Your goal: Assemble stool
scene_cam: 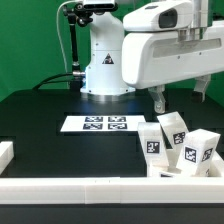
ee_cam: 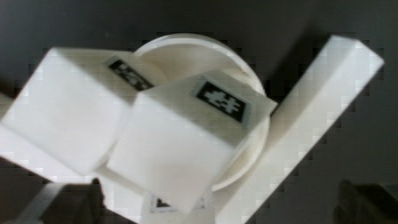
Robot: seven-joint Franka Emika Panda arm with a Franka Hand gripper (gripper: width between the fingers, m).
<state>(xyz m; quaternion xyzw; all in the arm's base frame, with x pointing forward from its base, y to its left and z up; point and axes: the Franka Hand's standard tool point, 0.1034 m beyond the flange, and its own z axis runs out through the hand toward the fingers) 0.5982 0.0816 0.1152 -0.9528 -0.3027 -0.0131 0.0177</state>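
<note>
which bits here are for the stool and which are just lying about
For the stool:
- round seat
- legs, piled with the seat by the rail
- open pincer, hanging above them

Just there:
- marker board
- border rail
- table

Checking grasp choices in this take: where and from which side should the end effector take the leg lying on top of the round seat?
Grip the top leg across its two long flat sides, near mid-length, coming straight down from above. It lies tilted over the seat with another leg close beside it, so the gap on that side looks tight. The end effector is open above the pile.
</note>
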